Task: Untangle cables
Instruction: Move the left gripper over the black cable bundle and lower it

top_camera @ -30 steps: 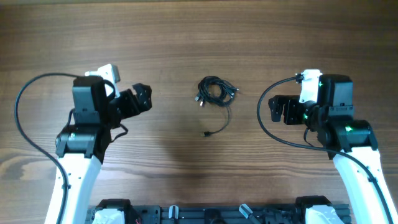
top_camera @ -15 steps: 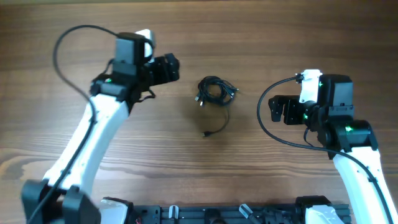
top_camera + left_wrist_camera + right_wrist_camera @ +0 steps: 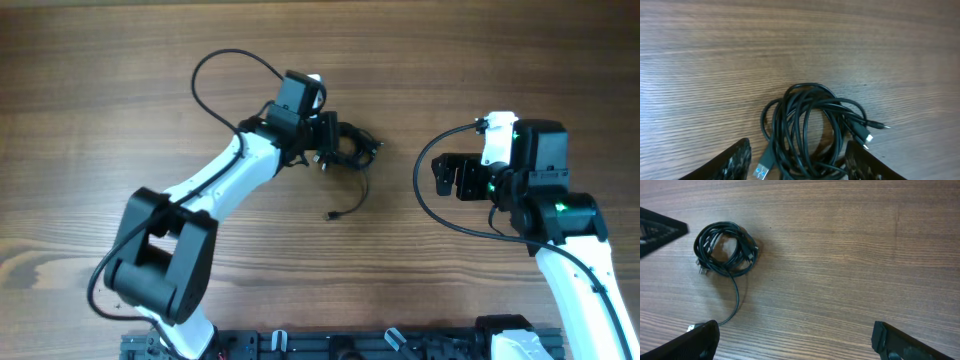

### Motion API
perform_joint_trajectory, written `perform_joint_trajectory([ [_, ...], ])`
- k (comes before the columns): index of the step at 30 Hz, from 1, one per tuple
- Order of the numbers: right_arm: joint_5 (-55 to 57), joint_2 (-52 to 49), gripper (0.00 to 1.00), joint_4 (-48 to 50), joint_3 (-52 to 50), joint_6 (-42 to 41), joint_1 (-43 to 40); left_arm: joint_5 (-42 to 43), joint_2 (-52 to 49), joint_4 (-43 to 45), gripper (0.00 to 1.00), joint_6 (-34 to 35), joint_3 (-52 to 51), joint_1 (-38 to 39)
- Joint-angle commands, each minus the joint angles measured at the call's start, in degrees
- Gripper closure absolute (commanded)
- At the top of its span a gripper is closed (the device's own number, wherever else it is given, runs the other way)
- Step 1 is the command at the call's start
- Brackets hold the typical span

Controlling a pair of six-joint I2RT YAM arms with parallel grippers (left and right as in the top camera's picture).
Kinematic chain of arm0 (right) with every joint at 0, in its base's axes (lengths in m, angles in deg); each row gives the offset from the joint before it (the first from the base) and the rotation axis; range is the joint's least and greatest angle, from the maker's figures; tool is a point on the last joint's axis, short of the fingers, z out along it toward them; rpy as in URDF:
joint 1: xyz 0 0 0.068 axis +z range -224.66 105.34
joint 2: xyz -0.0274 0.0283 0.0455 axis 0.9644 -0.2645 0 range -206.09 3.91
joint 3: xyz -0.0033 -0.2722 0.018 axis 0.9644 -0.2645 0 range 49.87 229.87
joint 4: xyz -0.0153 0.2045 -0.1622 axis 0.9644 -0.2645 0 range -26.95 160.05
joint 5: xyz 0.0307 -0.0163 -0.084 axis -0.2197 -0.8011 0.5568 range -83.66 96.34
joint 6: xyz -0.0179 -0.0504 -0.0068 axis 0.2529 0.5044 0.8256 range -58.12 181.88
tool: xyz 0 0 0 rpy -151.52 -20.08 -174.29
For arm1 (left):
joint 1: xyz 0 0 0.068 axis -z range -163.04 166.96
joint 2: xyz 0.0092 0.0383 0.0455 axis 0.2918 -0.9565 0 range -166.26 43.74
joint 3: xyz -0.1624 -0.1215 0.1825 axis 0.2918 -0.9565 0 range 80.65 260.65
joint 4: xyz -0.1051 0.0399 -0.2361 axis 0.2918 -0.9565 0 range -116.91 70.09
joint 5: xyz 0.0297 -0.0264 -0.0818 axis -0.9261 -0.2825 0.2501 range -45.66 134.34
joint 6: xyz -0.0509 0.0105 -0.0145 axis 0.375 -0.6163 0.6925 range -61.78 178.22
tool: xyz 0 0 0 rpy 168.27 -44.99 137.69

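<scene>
The cables (image 3: 350, 146) lie as a small coiled black bundle at the table's middle, with one loose tail running down to a plug (image 3: 331, 215). My left gripper (image 3: 328, 140) is at the bundle's left edge. In the left wrist view the cables (image 3: 807, 125) lie between its open fingers (image 3: 735, 162), the left gripper (image 3: 797, 167) above the coil's near part, with a blue-tipped USB plug (image 3: 761, 169) beside one finger. My right gripper (image 3: 445, 177) stands open and apart on the right. In the right wrist view the cables (image 3: 725, 250) lie far left of the right gripper (image 3: 795, 340).
The wooden table (image 3: 480, 60) carries only the bundle. Thick black wires loop from each arm (image 3: 225, 60). The left gripper's tip (image 3: 660, 230) shows at the right wrist view's top left corner.
My left arm has swung up and right across the table to the cable bundle, and its jaws have narrowed above it. The right arm and the cables have not moved.
</scene>
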Motion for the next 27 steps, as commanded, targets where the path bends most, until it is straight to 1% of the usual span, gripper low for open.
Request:
perform_joint_trajectory([
  [1, -0.9, -0.3, 0.0, 0.0, 1.2, 0.8, 0.2, -5.5, -2.7, 1.6, 0.4, 0.0, 0.8, 1.9],
  [12, -0.9, -0.3, 0.0, -0.1, 1.2, 0.8, 0.2, -6.6, -6.0, 2.1, 0.44, 0.0, 0.8, 2.6],
  [15, -0.9, -0.3, 0.0, -0.1, 1.2, 0.8, 0.2, -6.6, -6.5, 1.9, 0.48, 0.0, 0.7, 2.6],
  [17, -0.9, -0.3, 0.0, -0.1, 1.2, 0.8, 0.2, -6.6, -7.3, 1.9, 0.5, 1.2, 0.7, 2.7],
  [19, -0.9, -0.3, 0.0, -0.1, 1.2, 0.8, 0.2, -6.6, -7.5, 1.8, 0.56, 1.3, 0.7, 2.8],
  [23, -0.9, -0.3, 0.0, -0.1, 1.2, 0.8, 0.2, -6.6, -7.5, 1.5, 0.78, 1.2, 0.7, 3.2],
  [27, -0.9, -0.3, 0.0, -0.1, 1.2, 0.8, 0.2, -6.6, -7.5, -0.8, 0.96, 1.3, 0.7, 4.1],
])
